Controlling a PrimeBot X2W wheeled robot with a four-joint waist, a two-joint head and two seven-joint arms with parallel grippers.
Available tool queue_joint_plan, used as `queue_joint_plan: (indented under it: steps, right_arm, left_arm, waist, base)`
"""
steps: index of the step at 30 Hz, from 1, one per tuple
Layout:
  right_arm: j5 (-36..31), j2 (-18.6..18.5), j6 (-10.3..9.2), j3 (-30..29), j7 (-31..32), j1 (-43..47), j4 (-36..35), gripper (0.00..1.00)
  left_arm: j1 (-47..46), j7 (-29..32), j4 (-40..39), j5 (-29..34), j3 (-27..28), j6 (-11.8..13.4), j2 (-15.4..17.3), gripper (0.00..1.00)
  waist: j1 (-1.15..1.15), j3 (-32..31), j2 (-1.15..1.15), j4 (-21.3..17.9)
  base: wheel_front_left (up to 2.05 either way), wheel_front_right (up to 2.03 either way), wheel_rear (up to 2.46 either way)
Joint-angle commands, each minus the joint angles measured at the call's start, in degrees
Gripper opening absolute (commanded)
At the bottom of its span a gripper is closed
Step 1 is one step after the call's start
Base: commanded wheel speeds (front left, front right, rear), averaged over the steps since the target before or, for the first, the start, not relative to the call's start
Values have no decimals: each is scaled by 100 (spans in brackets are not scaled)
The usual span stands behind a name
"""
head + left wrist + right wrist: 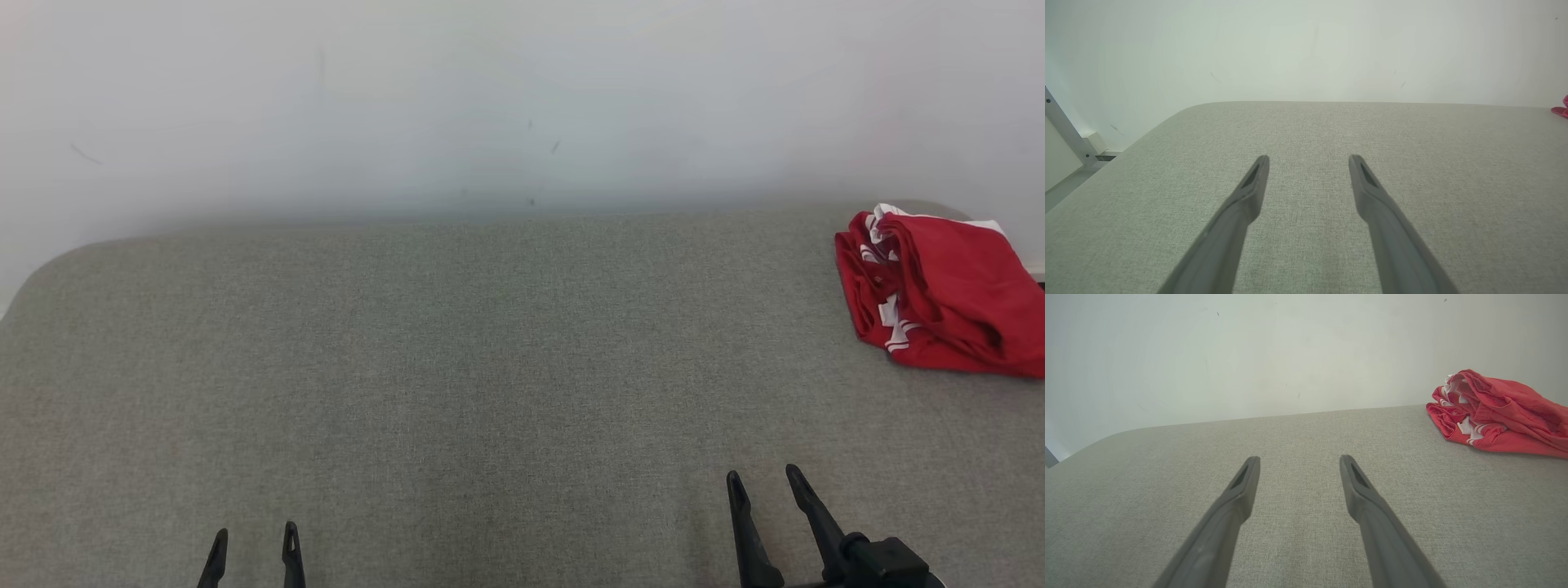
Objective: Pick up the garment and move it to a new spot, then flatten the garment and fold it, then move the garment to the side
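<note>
At far right, red garment with white trim, crumpled heap

The garment lies on the table's far right corner; the wall stands behind the table. Over the table's near edge, the left gripper sits left, the right gripper right.

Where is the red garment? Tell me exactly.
In the head view the red garment lies bunched at the far right of the grey surface, by the wall, ahead and right of the right gripper.
</note>
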Motion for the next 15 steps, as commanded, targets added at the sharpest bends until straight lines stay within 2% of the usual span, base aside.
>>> queue_joint_plan:
  steps: [1, 12, 13, 15]
  right_arm:
    - [20, 13, -15, 2, -19, 51, 4, 100]
    - [-36, 13, -15, -23, -19, 34, 36, 100]
    - [-10, 0, 0, -22, 0, 0, 37, 0]
    - [-11, -1, 0, -20, 14, 19, 134, 0]
  left_arm:
    - [66, -16, -20, 35, 11, 2, -4, 100]
    - [48, -16, -12, 105, -17, 15, -5, 100]
    - [0, 0, -9, 38, -18, 6, 1, 0]
    - [2, 5, 84, 36, -24, 3, -7, 0]
  waist:
    - [0, -1, 0, -3]
    - [0, -16, 0, 7]
    - [0, -16, 0, 7]
    - [0, -16, 0, 7]
  base:
    - [0, 0, 0]
    - [0, 0, 0]
    - [0, 0, 0]
    - [0, 0, 0]
